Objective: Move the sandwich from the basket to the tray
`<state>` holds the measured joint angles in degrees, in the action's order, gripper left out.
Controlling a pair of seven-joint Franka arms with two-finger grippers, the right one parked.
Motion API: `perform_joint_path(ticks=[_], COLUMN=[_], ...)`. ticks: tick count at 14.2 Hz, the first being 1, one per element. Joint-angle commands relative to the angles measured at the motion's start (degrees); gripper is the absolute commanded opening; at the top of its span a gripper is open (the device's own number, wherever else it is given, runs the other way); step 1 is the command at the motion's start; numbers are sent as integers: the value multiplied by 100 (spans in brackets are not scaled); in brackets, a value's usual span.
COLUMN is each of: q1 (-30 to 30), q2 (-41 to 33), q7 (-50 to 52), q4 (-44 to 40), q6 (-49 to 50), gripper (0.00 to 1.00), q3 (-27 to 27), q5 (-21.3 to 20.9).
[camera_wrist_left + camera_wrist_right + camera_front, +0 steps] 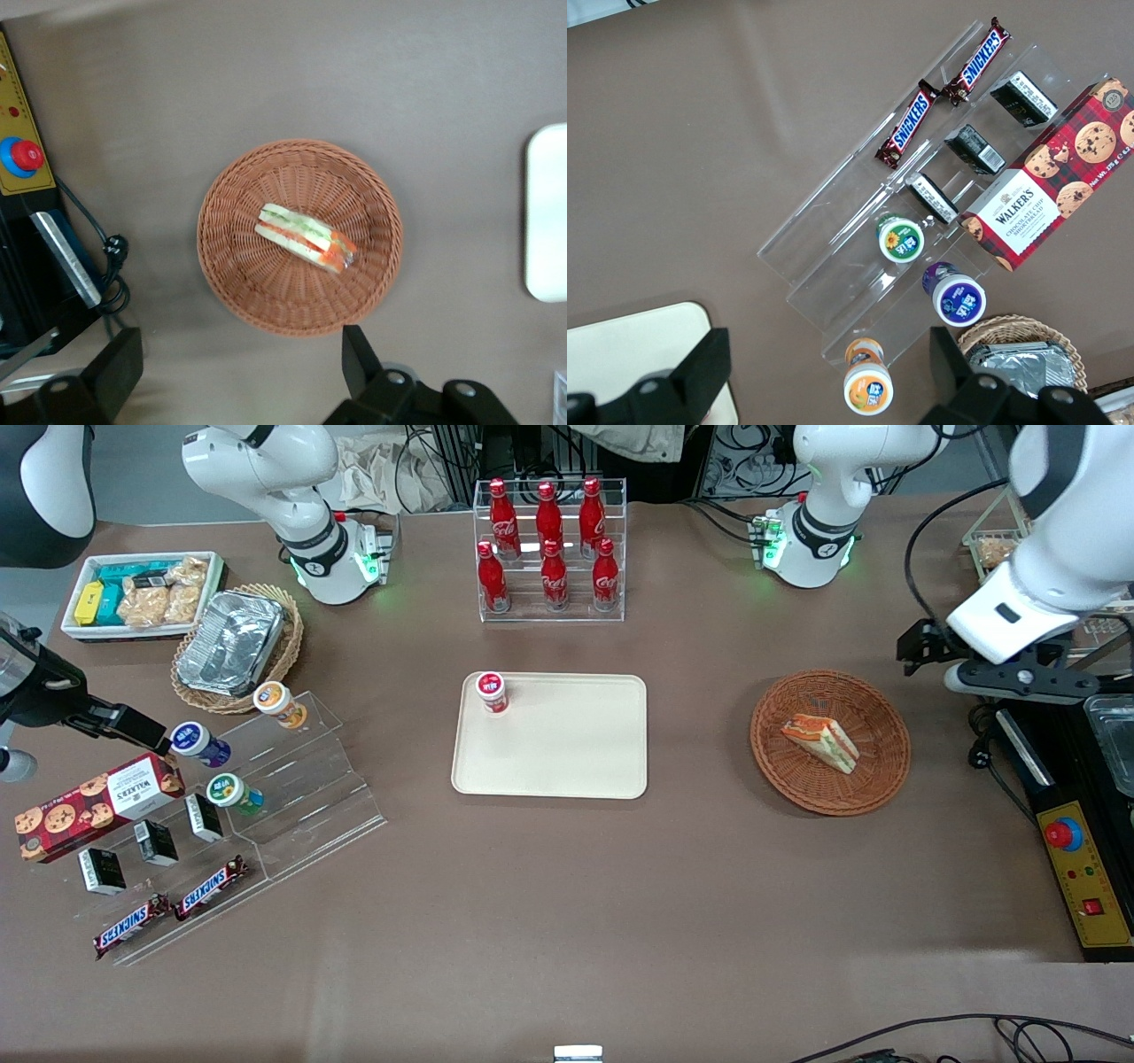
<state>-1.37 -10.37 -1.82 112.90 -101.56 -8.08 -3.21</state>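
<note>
Sandwich [820,741] is lying on its side in the round reddish-brown wicker basket [784,771], near the basket's middle, with its white bread faces and its orange, red and green filling layers showing. In the left wrist view the sandwich [306,236] is sitting slightly off the centre of the basket [230,266], touching only the woven floor and clear of the rim. The basket is resting on the brown table [567,921], toward the working arm's end. The cream-beige tray [567,753] is lying flat at the middle of the table, well apart from the basket. A small red-and-white cup [492,692] is standing upright on the tray, in the corner farther from the front camera and toward the parked arm's end. A clear rack of red cola bottles [549,549] is standing farther from the front camera than the tray.

The left gripper [239,354] is hovering above the table beside the basket, touching neither the basket nor the sandwich. Its two dark fingers [359,354] are standing spread wide apart, released and grasping nothing. In the front view the gripper [921,651] is hanging at the working arm's end of the table, just beside the basket's rim and slightly farther from the camera than the sandwich.
</note>
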Motion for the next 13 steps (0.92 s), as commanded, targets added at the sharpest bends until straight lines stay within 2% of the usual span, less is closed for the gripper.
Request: perform_joint_path(ticks=[1,4,6,10,13], q1=[-39,-30,-4,225,260], q2=[-713,-581,-528,-133,121], q7=[540,1251,2610,4265,5127], q4=[1295,1594,1857,2043,2288], q6=[-777,-908,-1426,-1884,-2410], gripper=[100,100,100,100,100], q3=[-1,-1,-1,-18,-18], q5=[31,84,84,-30,-30])
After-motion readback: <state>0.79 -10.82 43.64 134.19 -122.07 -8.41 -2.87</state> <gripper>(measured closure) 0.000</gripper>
